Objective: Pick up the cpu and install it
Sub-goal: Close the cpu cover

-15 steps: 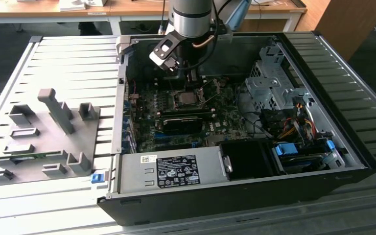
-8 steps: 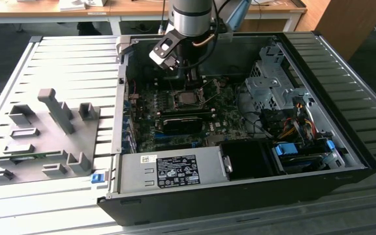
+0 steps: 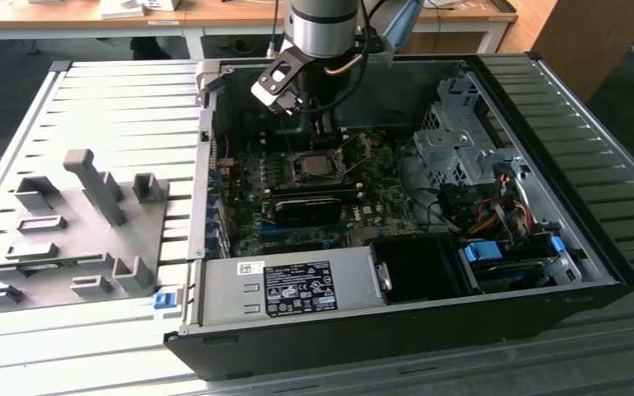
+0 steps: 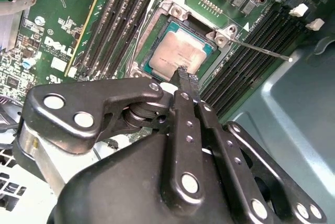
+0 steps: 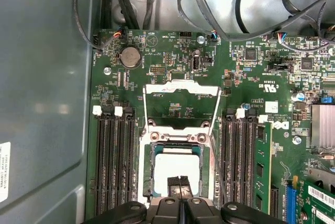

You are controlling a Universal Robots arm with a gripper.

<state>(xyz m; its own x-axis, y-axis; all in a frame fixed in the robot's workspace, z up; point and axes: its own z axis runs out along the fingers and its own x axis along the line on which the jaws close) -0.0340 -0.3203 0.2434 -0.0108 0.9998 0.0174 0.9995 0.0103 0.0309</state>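
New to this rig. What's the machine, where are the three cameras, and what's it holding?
One robot arm reaches into an open PC case lying on a slatted table. The exterior view is shot from off the arm; a grey tray of fixtures lies at that view's left. Both wrist views come from cameras on the arm, looking past the gripper at the motherboard. The cpu sits in place on the board, with the metal frame beside it flipped open. The gripper's fingers are closed together, holding nothing, tips at or just above the cpu.
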